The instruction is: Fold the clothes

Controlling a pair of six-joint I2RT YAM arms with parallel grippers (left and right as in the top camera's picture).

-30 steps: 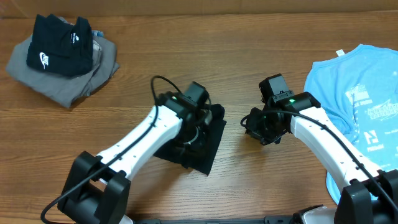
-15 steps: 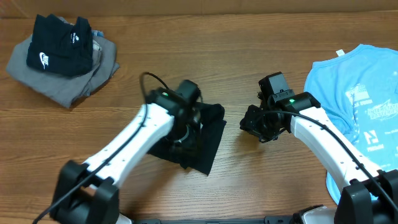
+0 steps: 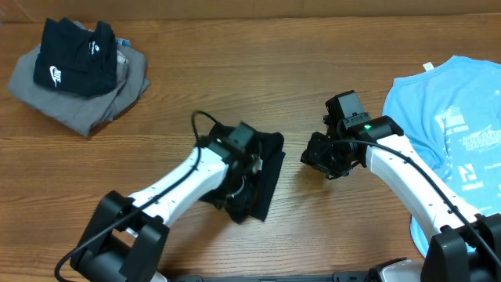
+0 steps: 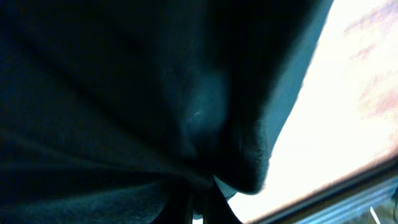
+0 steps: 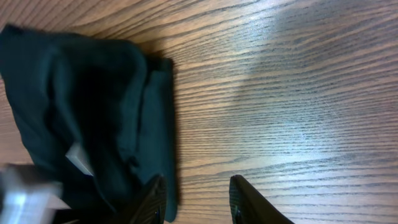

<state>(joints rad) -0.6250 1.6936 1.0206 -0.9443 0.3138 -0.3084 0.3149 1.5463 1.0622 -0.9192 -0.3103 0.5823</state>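
- From overhead, we see the left gripper point(image 3: 241, 174) pressed down into the black T-shirt point(image 3: 268, 178). The shirt lies as a folded, rumpled bundle directly under and around the gripper, on the wooden table point(image 3: 235, 70).
- The left arm's wrist and cable cover the fingers here, so we cannot tell from this view how the jaws stand.
- The right gripper point(image 3: 315, 157) hovers just off the shirt's right edge, with a strip of bare wood between them.
- Behind the right gripper, near the table's right edge, a blue T-shirt point(image 3: 450, 117) lies spread out.
- Far to the left of both grippers, a black garment with a white swoosh point(image 3: 74, 59) sits on top of a grey garment point(image 3: 78, 110).
- Through the left wrist camera, dark cloth from the black T-shirt point(image 4: 124, 93) fills nearly everything, with folds running down to a bunch at the bottom centre.
- A bright strip of table shows only to the right, and the fingertips show closed together at the bunched cloth, but we still cannot tell whether they are clamped on it.
- Through the right wrist camera, the right gripper point(image 5: 199, 202) has its fingers spread apart with only wood grain between them.
- The black T-shirt point(image 5: 81, 99) lies to its left, its edge just beside the left finger.
- A blurred pale part of the left arm point(image 5: 25, 193) intrudes at the lower left.
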